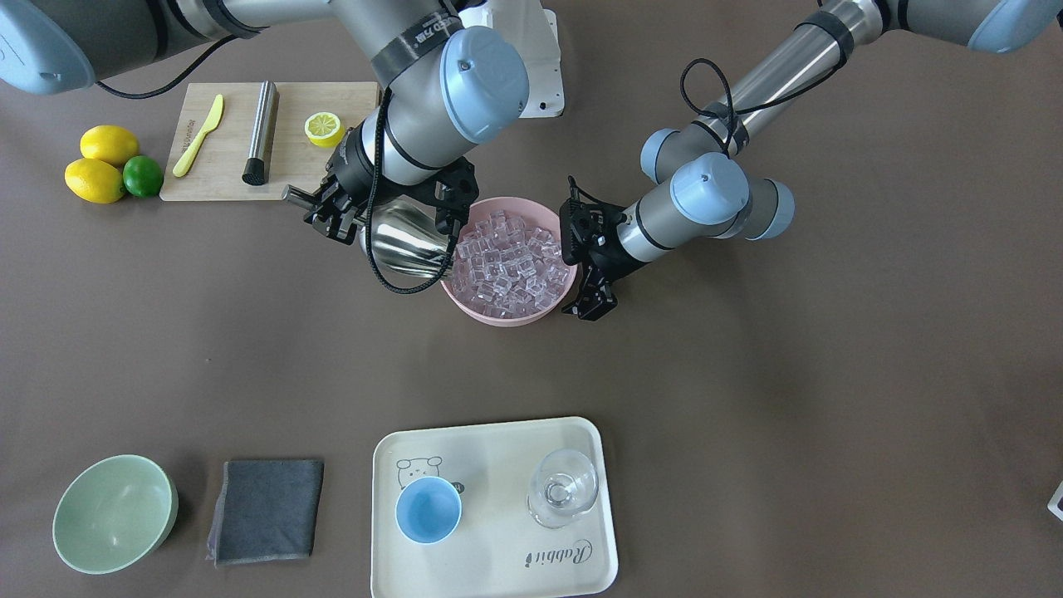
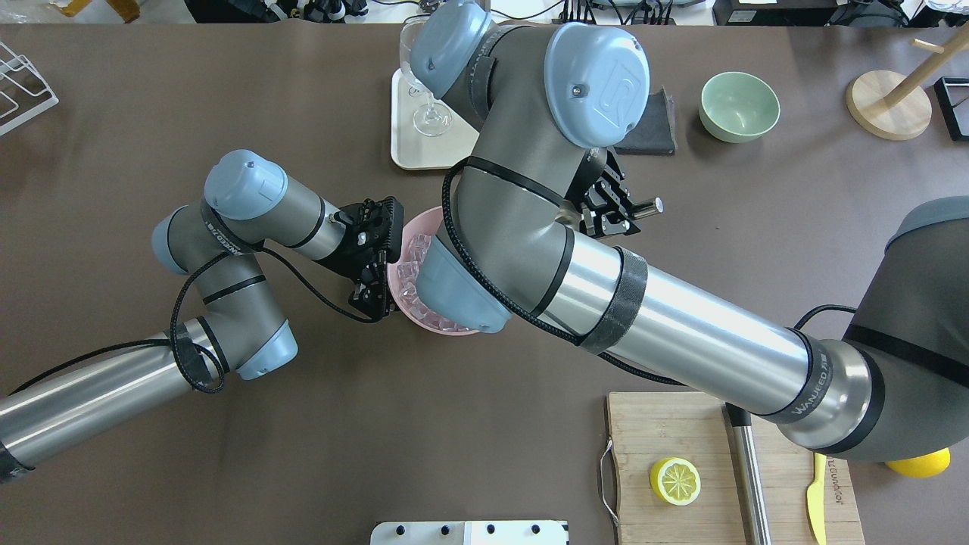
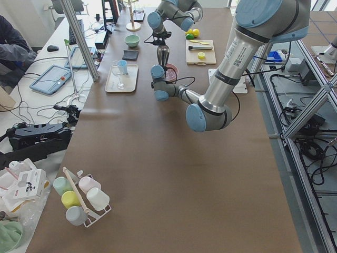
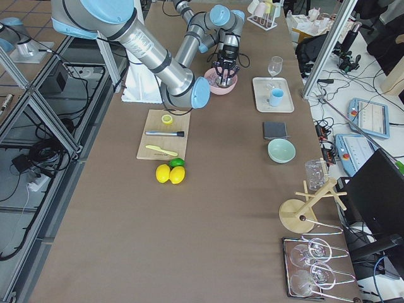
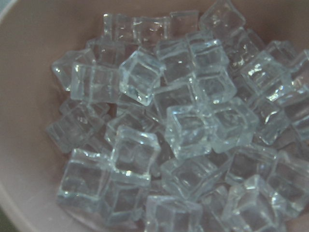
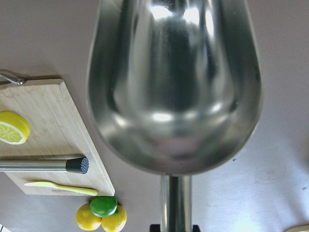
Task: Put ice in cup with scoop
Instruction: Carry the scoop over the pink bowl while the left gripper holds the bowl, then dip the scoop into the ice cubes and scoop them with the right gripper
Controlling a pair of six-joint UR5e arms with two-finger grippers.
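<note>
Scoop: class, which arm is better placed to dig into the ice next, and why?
Right. The right gripper holds the scoop, empty, beside the ice in the pink bowl; the left gripper carries no tool.

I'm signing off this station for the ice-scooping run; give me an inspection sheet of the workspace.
Surface: brown table, nothing spilled seen.
Job's things: ice heaped in pink bowl; scoop empty, beside that bowl; cup empty on tray.
Clutter: glass on tray; green bowl; grey cloth; cutting board with rod, knife, lemon half; lemons, lime.
Grippers: right gripper shut on scoop handle; left gripper at bowl's rim, jaws unclear.
Cables: black cable loops beside scoop.
Surroundings: side bench with tablets; cup rack on table's end.
</note>
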